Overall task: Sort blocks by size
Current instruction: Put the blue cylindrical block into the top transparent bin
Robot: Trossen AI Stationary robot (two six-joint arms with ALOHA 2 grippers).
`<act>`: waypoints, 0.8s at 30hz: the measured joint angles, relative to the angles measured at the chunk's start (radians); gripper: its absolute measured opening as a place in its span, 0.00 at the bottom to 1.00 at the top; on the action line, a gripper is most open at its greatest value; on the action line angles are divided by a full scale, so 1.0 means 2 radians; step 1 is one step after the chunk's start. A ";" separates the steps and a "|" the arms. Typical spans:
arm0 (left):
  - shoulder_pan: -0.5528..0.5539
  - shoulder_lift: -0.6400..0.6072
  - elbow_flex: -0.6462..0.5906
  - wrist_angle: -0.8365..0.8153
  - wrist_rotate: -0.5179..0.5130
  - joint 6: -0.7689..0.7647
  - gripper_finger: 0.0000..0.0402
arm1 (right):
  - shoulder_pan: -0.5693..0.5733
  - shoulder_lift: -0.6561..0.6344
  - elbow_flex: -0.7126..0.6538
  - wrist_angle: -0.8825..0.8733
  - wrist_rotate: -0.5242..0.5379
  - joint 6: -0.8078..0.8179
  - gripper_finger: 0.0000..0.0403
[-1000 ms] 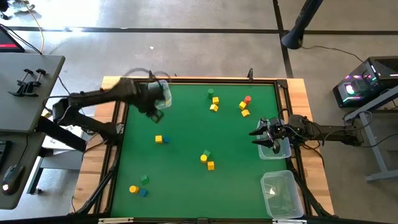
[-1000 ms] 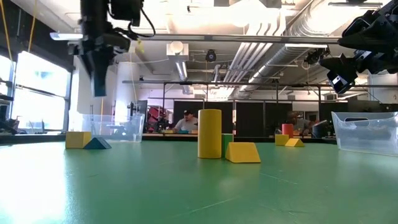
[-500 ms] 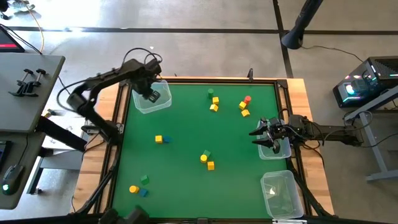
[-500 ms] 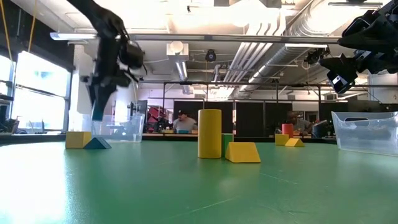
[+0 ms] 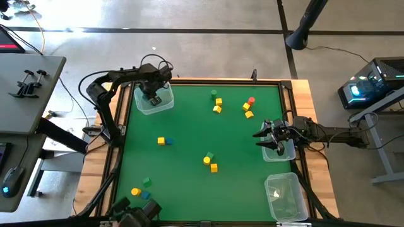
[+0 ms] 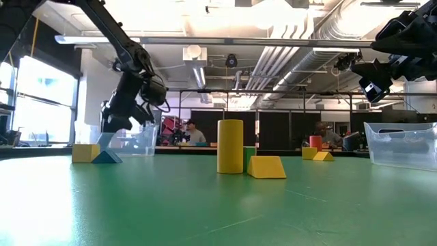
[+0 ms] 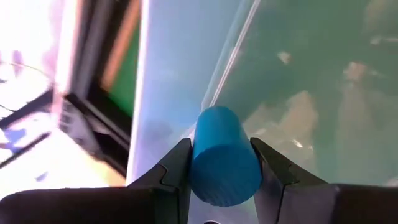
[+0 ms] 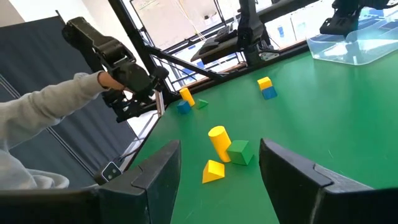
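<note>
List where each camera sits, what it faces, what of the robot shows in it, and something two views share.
High view: overhead, straight down; both arms, left end effector over a clear tub.
Low view: table height, level across the green mat; both arms enter from above.
Left wrist view: looks into the tub; its fingers clamp a blue cylinder.
Right wrist view: looks across the table; right end effector open.
Shared: the yellow cylinder shows in the low and right wrist views.

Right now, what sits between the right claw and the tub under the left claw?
In the high view, two block clusters lie between the right claw and the tub: red and yellow blocks, then green and yellow blocks. Otherwise bare mat.
</note>
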 joint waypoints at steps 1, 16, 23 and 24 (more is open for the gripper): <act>0.000 0.000 -0.001 0.009 -0.014 0.011 0.23 | 0.000 0.000 0.000 0.000 0.000 0.000 0.52; 0.032 -0.005 0.000 0.105 -0.013 0.097 0.25 | 0.000 0.000 0.000 0.000 0.000 0.000 0.52; 0.047 -0.007 0.000 0.106 0.002 0.087 0.25 | 0.000 0.000 0.000 0.000 0.000 0.000 0.52; 0.049 -0.008 0.000 0.106 0.010 0.079 0.25 | 0.000 0.000 0.000 0.000 0.000 0.000 0.52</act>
